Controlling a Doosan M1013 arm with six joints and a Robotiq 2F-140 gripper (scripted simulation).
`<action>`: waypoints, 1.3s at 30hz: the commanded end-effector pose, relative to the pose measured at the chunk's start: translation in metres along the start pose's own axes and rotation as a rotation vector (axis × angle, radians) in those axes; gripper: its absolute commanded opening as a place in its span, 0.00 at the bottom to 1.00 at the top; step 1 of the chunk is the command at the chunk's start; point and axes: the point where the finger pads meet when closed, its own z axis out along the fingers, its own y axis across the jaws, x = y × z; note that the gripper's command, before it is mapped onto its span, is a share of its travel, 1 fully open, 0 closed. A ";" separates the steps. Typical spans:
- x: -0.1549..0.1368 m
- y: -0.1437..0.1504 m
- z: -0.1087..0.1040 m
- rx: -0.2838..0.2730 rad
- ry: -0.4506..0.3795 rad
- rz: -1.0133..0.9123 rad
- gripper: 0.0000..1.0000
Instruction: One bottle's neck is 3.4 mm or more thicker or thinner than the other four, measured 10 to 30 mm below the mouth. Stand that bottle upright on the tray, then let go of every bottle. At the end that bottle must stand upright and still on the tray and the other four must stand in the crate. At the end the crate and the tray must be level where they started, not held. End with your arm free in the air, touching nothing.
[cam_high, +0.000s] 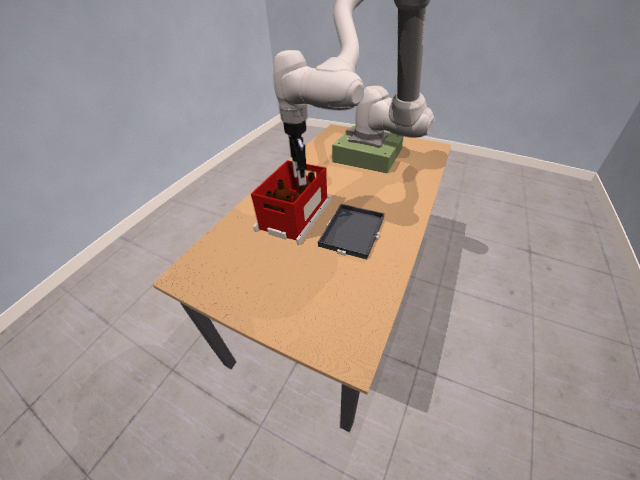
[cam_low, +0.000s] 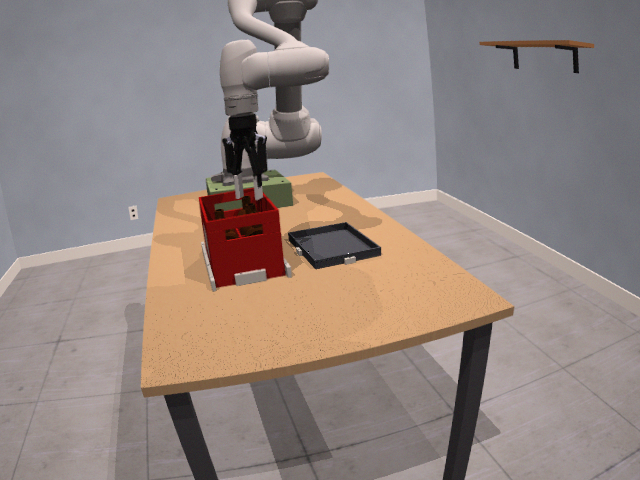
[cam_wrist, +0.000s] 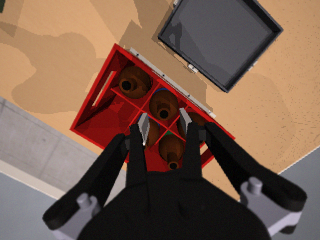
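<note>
The red crate (cam_high: 273, 223) (cam_low: 248, 254) (cam_wrist: 107, 120) stands level on the table and holds several brown bottles. In the wrist view one bottle (cam_wrist: 141, 82) stands in a corner cell, another bottle (cam_wrist: 162, 101) near the middle, and a third bottle (cam_wrist: 171, 148) nearer the gripper. Two more are partly hidden by the fingers. My gripper (cam_high: 299, 180) (cam_low: 248, 196) (cam_wrist: 164, 117) is partly open and empty, pointing down with its fingertips at about the crate's rim height. The dark tray (cam_high: 354, 229) (cam_low: 336, 243) (cam_wrist: 220, 40) lies level beside the crate, with no bottle on it. Neck widths cannot be told.
White stops (cam_high: 277, 233) (cam_low: 250, 277) sit around the crate's base, and small white clips (cam_high: 341, 251) (cam_low: 349, 259) (cam_wrist: 193, 68) touch the tray's edges. The arm's green base block (cam_high: 361, 153) (cam_low: 280, 195) is behind the crate. A wall shelf (cam_low: 537, 44) is far off at the right.
</note>
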 end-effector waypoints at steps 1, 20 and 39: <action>0.003 0.002 0.007 -0.001 0.003 0.003 0.38; 0.003 0.002 0.029 -0.001 0.003 0.003 0.38; 0.003 0.002 0.040 -0.001 0.003 0.003 0.38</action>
